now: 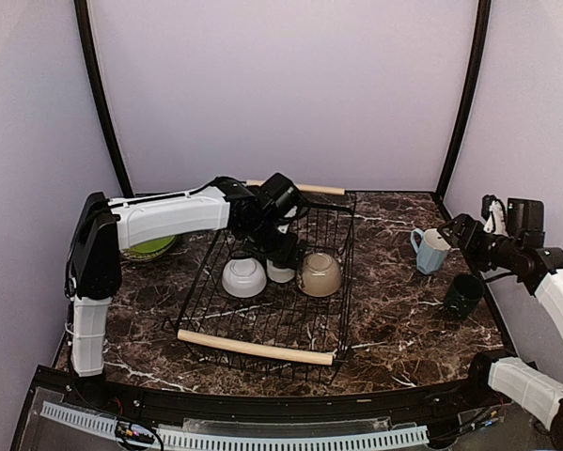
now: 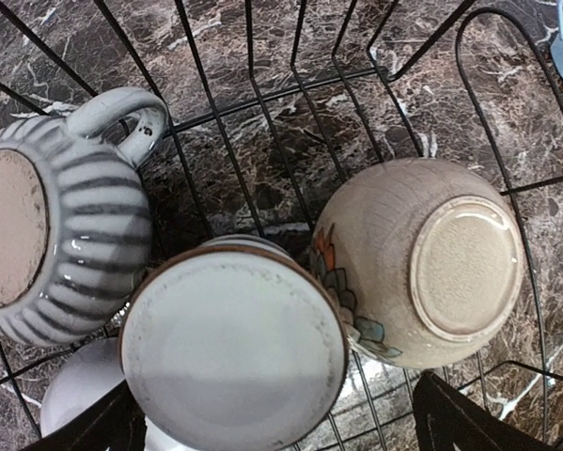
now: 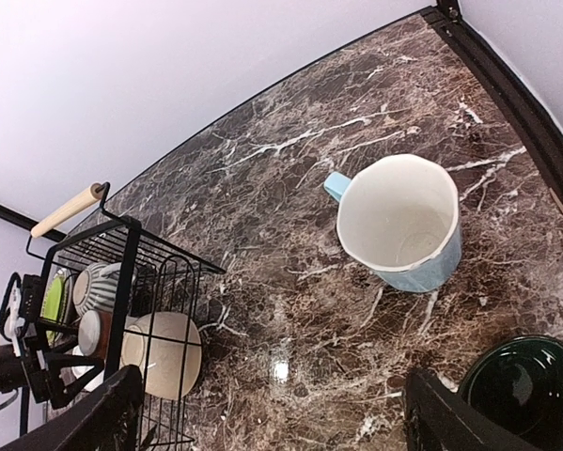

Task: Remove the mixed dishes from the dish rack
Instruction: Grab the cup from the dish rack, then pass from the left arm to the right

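The black wire dish rack [image 1: 204,282] stands mid-table with two wooden handles. In it lie, upside down, a white bowl [image 1: 244,277], a small white-brown cup [image 1: 280,272] and a beige bowl [image 1: 320,274]. My left gripper [image 1: 283,249] reaches down into the rack. In the left wrist view it [image 2: 276,427] is open, its fingers either side of the cup [image 2: 232,348], with a grey-striped mug [image 2: 65,244] to the left and the beige bowl [image 2: 422,258] to the right. My right gripper [image 1: 460,230] is open and empty above the light-blue mug [image 3: 398,221].
The light-blue mug [image 1: 430,251] and a dark-teal mug [image 1: 464,294] stand on the marble table right of the rack. A green plate [image 1: 149,247] lies left of the rack under my left arm. Walls enclose the table at the back and sides.
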{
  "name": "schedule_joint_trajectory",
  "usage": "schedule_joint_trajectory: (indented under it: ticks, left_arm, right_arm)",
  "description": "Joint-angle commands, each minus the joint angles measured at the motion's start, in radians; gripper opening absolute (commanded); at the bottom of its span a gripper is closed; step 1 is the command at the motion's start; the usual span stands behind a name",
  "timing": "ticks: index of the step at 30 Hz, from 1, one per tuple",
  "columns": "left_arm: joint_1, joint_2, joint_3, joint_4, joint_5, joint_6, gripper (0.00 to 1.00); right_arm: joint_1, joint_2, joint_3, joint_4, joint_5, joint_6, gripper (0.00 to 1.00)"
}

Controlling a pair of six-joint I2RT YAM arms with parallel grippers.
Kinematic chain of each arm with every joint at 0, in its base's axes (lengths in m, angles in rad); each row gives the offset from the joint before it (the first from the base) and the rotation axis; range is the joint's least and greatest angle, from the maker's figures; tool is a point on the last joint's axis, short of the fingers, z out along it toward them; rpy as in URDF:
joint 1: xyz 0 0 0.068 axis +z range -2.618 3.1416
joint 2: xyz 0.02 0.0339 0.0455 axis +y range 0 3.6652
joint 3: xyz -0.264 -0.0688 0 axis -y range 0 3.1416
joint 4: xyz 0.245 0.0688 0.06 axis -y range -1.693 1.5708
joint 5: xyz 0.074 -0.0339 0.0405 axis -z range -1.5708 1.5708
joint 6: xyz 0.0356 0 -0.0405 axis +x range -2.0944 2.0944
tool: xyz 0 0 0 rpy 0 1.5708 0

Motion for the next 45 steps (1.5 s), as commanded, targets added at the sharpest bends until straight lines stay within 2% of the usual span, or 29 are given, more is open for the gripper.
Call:
schedule_joint_trajectory:
  ticks: [1, 6, 8, 16, 20, 25, 31, 35, 41, 45]
  left_arm:
    - [-0.004, 0.046, 0.062, -0.068, -0.086, 0.024, 0.98]
    - [-0.001, 0.097, 0.124, -0.081, -0.121, 0.032, 0.98]
    - [0.002, 0.113, 0.141, -0.082, -0.122, 0.032, 0.95]
    - [0.002, 0.08, 0.171, -0.119, -0.141, 0.016, 0.61]
    - [0.0, 0.013, 0.163, -0.134, -0.112, 0.009, 0.53]
    - [-0.007, -0.118, 0.077, -0.094, -0.055, 0.002, 0.51]
    - [-0.007, -0.363, -0.123, 0.03, 0.03, -0.037, 0.5]
    - [-0.003, -0.505, -0.272, 0.169, 0.119, -0.069, 0.5]
    - [0.008, -0.687, -0.557, 0.571, 0.302, -0.155, 0.51]
    - [0.008, -0.735, -0.655, 0.761, 0.374, -0.222, 0.5]
  right_arm:
    - [-0.003, 0.009, -0.023, 0.052, -0.07, -0.023, 0.93]
    - [-0.002, 0.019, -0.038, 0.076, -0.119, -0.015, 0.93]
    - [-0.003, 0.019, -0.044, 0.087, -0.132, -0.008, 0.93]
    - [0.003, 0.014, -0.056, 0.166, -0.285, -0.02, 0.93]
    - [0.009, 0.0, -0.064, 0.19, -0.295, -0.017, 0.93]
    - [0.016, -0.005, -0.072, 0.214, -0.301, -0.004, 0.94]
    - [0.028, 0.008, -0.079, 0.229, -0.313, 0.007, 0.94]
    - [0.086, 0.011, -0.094, 0.271, -0.323, 0.032, 0.94]
    - [0.192, 0.036, -0.102, 0.37, -0.326, 0.114, 0.97]
    - [0.304, 0.062, -0.092, 0.468, -0.303, 0.172, 0.99]
